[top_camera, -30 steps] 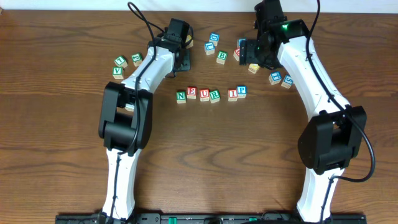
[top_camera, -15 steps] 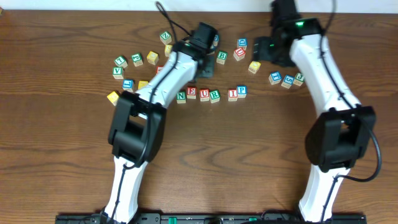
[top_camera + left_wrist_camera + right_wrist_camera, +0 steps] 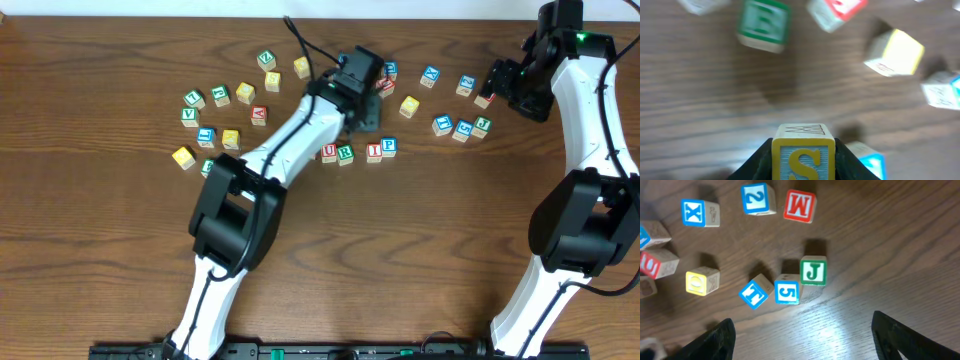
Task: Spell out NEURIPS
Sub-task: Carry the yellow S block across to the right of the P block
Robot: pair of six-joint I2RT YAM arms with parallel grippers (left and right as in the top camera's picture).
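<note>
— NEURIPS row (image 3: 345, 153) status?

— Mid-desk (image 3: 100, 250), a bit toward the far edge. U (image 3: 328, 153), R (image 3: 345, 153), I (image 3: 374, 150) and P (image 3: 388, 146) read fine from overhead. U/R sit side by side, I/P side by side, with a gap between R and I. N and E can't be seen: the left arm (image 3: 300, 130) lies across that end of the row.

— So S is the open item. Where is it?

— S cube (image 3: 803, 165) is in the left end effector (image 3: 803, 152), pinched on two opposite side faces. The yellow S in a yellow border faces the wrist cam, with W on the adjoining face. Side grip makes sense: the underside is free to set down flat.

— Height?

— Looks lifted clear of the desk, but the wrist view is blurred, so I can't say how far. Overhead puts that end effector just on the far side of U/R, so it isn't at the slot yet.

— Slot?

— My read: right after P, toward the right edge. It's bare wood there, so there's room for the fingers. The risk is nudging P on the way down.

— Right arm?

— Right end effector (image 3: 801, 325) is empty, fingers spread wide, near the far right corner over spares: J (image 3: 813, 271), 5 (image 3: 787, 292), M (image 3: 799, 206). My guess is it's out there so the left arm has the row to itself.

— Which face lands up?

— Can't tell. Check that S reads the same way as P before release.
</note>
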